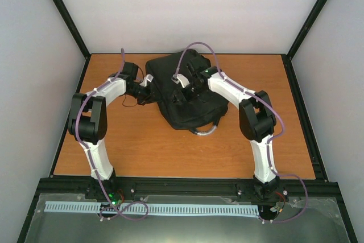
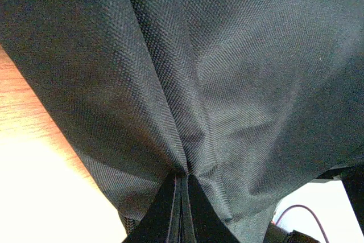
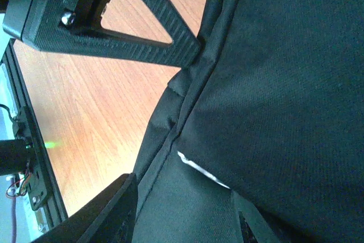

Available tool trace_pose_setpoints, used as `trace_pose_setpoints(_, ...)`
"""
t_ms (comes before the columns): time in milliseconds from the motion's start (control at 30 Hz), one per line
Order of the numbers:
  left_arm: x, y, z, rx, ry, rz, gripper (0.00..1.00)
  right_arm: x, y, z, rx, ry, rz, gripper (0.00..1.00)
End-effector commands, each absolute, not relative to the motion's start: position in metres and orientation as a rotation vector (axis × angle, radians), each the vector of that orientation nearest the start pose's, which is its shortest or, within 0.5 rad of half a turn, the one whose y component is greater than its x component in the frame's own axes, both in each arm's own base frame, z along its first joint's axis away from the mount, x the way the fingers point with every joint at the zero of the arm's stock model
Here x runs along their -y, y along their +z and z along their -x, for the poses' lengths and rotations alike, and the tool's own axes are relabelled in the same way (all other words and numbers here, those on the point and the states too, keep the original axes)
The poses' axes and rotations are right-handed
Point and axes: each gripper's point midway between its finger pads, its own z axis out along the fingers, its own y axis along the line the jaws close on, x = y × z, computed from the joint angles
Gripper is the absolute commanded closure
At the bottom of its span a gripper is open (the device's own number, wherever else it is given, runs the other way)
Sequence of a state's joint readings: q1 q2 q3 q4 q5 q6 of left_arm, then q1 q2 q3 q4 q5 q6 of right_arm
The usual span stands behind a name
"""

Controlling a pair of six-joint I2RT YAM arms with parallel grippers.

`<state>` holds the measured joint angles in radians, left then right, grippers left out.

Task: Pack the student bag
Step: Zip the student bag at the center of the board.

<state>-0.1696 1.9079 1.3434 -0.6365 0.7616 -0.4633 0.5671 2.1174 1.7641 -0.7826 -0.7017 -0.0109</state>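
The student bag (image 1: 190, 103) is a large black fabric backpack lying flat in the middle of the wooden table, with a grey loop handle (image 1: 206, 131) at its near edge. My left gripper (image 1: 149, 87) is at the bag's left edge. Its fingers (image 2: 181, 203) are pressed together, shut on a pinched fold of the bag's fabric (image 2: 227, 83). My right gripper (image 1: 183, 88) rests on top of the bag, jaws apart, with flat fabric and a seam (image 3: 170, 140) between its fingers (image 3: 108, 211). A thin white sliver (image 3: 202, 172) shows at that seam.
The wooden table (image 1: 142, 152) extends around the bag, bounded by a black frame and white walls. One finger of the left gripper (image 3: 148, 38) shows in the right wrist view, touching the bag's edge.
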Motion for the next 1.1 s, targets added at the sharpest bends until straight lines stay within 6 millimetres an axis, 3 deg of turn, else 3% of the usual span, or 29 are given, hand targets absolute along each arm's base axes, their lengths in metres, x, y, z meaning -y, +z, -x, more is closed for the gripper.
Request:
trace_pose_setpoints(0, 0.198, 0.124, -0.394, -2.697, -1.289, 0.101, 0.99, -0.365, 0.124, -0.374, -2.502, 1.075, 0.969, 0.52)
trace_pose_setpoints(167, 0.199, 0.125, -0.394, -2.692, -1.301, 0.1, 0.99, -0.372, 0.131, -0.372, -2.462, 1.14, 0.998, 0.54)
trace_pose_setpoints(367, 0.2, 0.126, -0.394, -2.69, -1.304, 0.094, 0.99, -0.377, 0.141, -0.372, -2.41, 1.177, 1.036, 0.75)
trace_pose_setpoints(633, 0.2, 0.129, -0.393, -2.682, -1.307, 0.085, 0.99, -0.37, 0.132, -0.379, -2.448, 1.084, 1.011, 0.9)
trace_pose_setpoints(1067, 0.199, 0.131, -0.389, -2.68, -1.302, 0.073, 0.99, -0.373, 0.126, -0.387, -2.46, 1.073, 0.985, 0.87)
